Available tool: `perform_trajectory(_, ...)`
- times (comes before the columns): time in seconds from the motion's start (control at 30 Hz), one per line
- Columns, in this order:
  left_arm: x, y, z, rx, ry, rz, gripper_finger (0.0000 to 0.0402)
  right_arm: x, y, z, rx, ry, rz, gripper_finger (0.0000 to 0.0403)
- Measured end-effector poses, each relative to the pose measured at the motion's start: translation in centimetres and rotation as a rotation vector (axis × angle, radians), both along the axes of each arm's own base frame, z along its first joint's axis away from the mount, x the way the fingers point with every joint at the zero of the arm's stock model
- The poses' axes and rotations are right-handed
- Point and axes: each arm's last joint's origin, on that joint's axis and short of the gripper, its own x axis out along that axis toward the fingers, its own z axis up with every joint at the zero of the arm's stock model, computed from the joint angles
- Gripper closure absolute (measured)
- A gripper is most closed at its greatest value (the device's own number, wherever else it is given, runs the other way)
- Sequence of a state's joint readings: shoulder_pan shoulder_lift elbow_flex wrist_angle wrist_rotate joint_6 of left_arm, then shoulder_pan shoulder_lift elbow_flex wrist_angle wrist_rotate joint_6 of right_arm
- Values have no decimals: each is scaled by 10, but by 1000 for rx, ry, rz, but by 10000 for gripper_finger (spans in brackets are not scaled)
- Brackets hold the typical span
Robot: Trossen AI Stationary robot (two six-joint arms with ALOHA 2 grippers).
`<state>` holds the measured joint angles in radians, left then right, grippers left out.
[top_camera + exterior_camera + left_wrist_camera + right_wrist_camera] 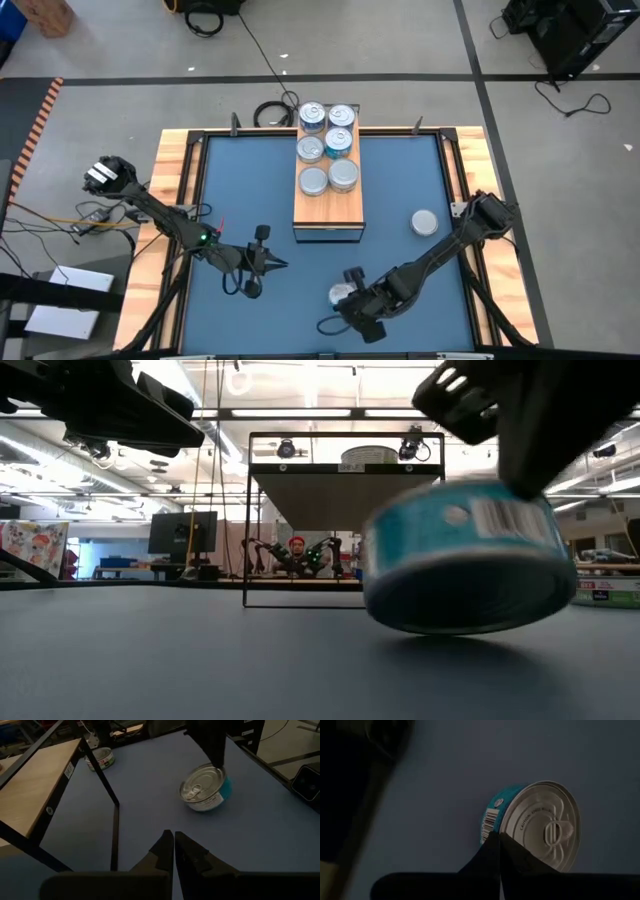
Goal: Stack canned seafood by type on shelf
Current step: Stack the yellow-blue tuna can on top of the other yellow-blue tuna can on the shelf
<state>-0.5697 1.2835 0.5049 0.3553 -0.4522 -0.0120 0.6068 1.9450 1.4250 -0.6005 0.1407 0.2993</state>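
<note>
The shelf point(328, 208), a raised wood-topped block, stands at the middle far side of the blue mat with several silver-lidded tins point(327, 146) on its far part. A teal-sided tin point(465, 565) hangs tilted just above the mat near the front edge, with my right gripper point(498, 840) shut on it. My left gripper point(283, 264) hovers shut and empty to the left of that tin, pointing toward it. Another tin point(425, 222) rests on its base on the mat, right of the shelf. My right gripper pinches the teal tin's rim point(492, 834), where the silver lid meets the side by the barcode, between its two fingertips. The fingers point(216, 755) come slanting down from above. The tin hangs tilted below them, its base clear of the mat.
The shelf's thin dark legs point(116, 820) stand between my left gripper and the loose tin point(100, 757). The near end of the shelf top is bare wood. A wooden frame point(170, 170) edges the mat. Open mat lies between the held tin and the shelf.
</note>
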Motion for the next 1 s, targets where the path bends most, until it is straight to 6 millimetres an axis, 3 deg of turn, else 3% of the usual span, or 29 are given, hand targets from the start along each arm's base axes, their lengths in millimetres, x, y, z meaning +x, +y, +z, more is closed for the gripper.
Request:
perform_trajectory(0.33,0,0,0,0,0,0,383,21,-16,5,258,27,-143,401)
perform_trajectory(0.7,0,0,0,-1,0,-1,383,28,-38,21,374,54,-161,402)
perform_trajectory(1.0,0,-2,1,-51,11,-58,383,37,-59,19,454,106,-235,402)
